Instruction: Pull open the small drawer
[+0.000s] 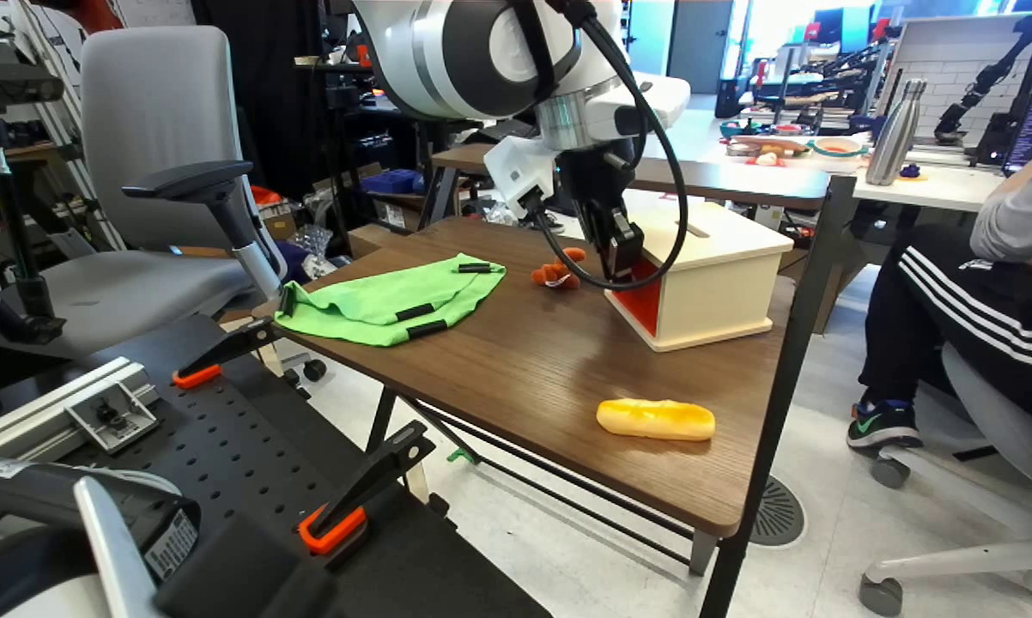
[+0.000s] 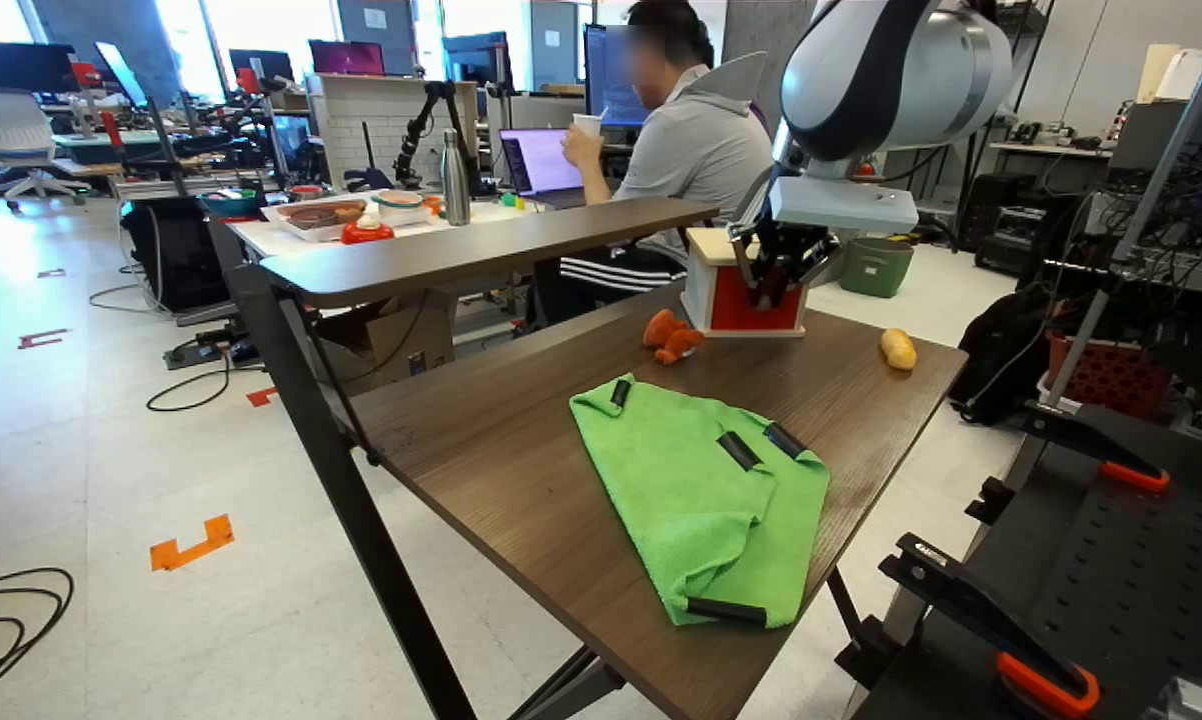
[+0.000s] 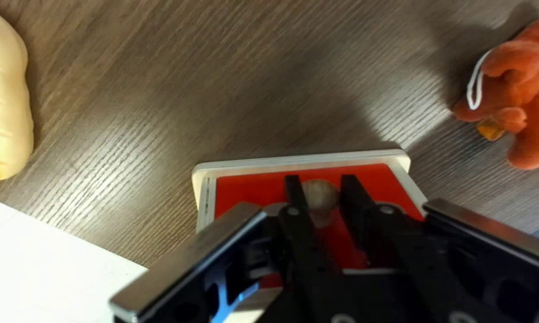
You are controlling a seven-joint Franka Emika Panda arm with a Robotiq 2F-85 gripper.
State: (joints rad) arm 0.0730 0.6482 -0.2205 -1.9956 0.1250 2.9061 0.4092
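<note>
The small drawer (image 2: 726, 305) has a red front set inside the pale box (image 1: 718, 296), which stands on the brown table. The front looks level with the box's frame. In the wrist view the red front (image 3: 251, 186) shows below the box's base edge (image 3: 301, 160), with a round wooden knob (image 3: 320, 194) on it. My gripper (image 3: 320, 181) has its two black fingers on either side of the knob, which fills the gap between them. In both exterior views the gripper (image 1: 623, 257) (image 2: 769, 292) is right at the drawer front and hides the knob.
An orange plush toy (image 1: 557, 273) lies near the box's front. A yellow-orange oblong object (image 1: 656, 421) lies on the table to the box's other side. A green cloth (image 2: 691, 470) with black strips lies farther out. A raised shelf (image 2: 491, 250) runs along one table edge.
</note>
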